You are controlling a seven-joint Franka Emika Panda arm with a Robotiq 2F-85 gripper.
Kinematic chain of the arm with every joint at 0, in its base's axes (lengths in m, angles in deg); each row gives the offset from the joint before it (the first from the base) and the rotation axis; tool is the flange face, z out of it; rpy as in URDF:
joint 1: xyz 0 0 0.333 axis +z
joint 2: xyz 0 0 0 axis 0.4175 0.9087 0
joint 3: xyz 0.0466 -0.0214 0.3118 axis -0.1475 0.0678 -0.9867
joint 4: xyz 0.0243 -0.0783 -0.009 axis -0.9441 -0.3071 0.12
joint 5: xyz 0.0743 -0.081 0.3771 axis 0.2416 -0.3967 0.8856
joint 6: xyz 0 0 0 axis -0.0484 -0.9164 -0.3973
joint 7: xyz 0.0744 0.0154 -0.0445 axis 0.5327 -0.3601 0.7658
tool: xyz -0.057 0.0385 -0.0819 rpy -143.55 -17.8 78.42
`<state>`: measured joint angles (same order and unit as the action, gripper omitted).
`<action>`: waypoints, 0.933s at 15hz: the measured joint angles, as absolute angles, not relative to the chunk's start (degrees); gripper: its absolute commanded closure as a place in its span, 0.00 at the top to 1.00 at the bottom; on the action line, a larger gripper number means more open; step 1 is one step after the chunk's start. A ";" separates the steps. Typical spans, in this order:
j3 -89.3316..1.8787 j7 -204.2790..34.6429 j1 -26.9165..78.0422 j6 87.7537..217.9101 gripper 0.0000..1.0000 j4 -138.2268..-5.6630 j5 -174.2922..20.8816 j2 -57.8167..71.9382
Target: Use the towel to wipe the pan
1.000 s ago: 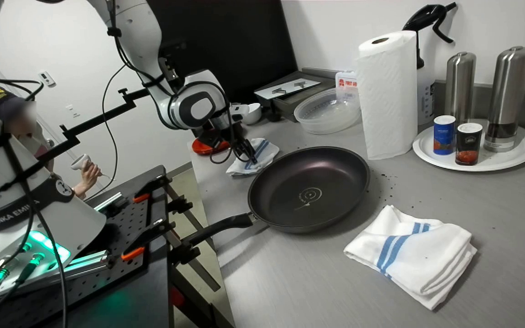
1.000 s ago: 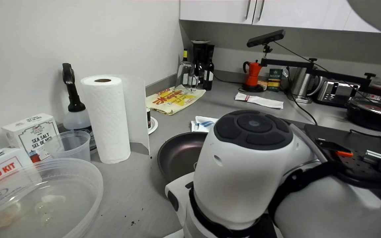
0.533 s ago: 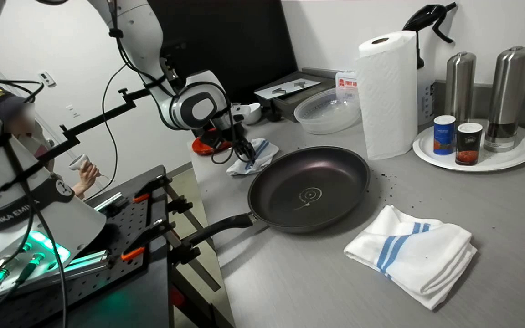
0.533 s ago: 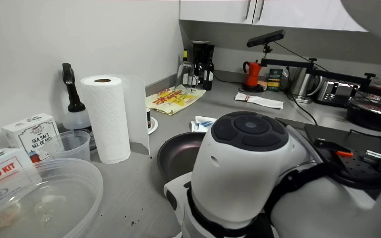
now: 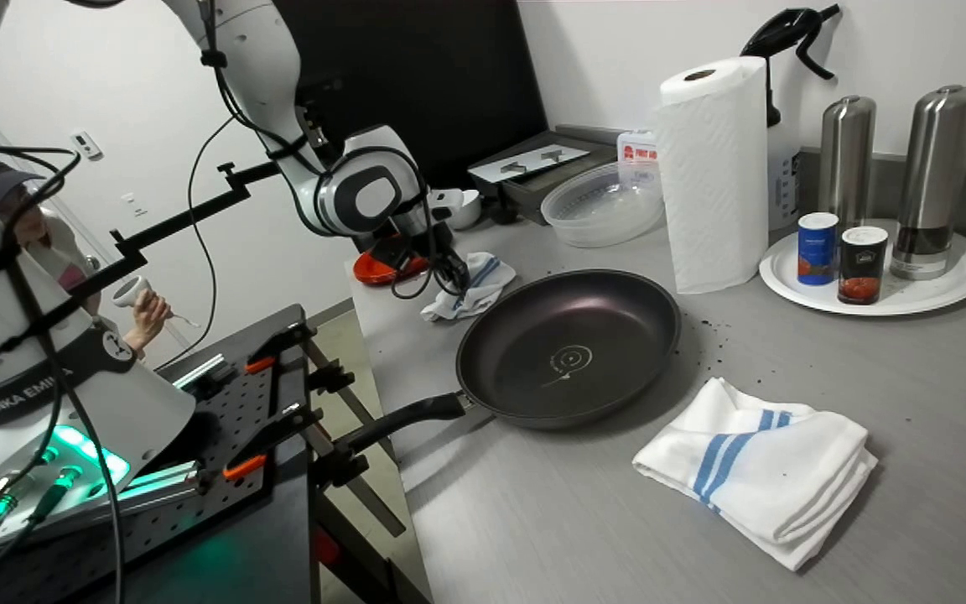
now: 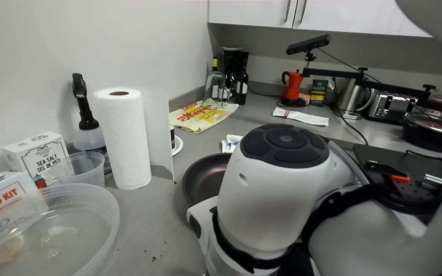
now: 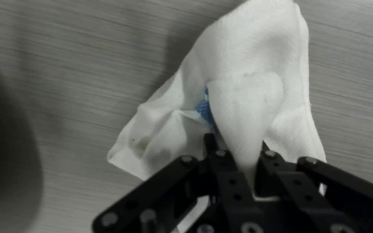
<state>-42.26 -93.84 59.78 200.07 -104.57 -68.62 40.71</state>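
White blue-striped cloth towel [image 5: 488, 280], mid-frame beside the round black frying pan [image 5: 528, 342]; black two-fingered gripper [image 7: 237, 143] nearly closed, pinching one fold. Best lifted high, then pressed flat into the pan.

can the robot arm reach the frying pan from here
Probably yes: the frying pan lies beside the blue-striped towel pinched in the jaws, and the wrist view shows only countertop between them, though the towel would likely need lifting in.
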 measured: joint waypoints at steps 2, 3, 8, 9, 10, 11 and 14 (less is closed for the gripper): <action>-42.46 -93.84 59.45 199.54 0.04 -104.55 -68.62 40.42; -42.80 -93.84 58.99 198.94 0.04 -104.54 -68.62 40.06; -44.42 -93.84 55.76 194.89 0.04 -104.56 -68.62 35.87; -44.43 -93.84 55.32 193.92 0.04 -104.63 -68.63 34.77; -44.43 -93.84 54.87 192.86 0.04 -104.73 -68.65 33.61; -44.38 -93.84 54.44 191.89 0.04 -104.83 -68.68 32.46; -43.46 -93.84 53.41 189.75 0.04 -105.41 -68.88 29.26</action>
<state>-43.46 -93.84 53.41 189.75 -105.41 -68.88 29.26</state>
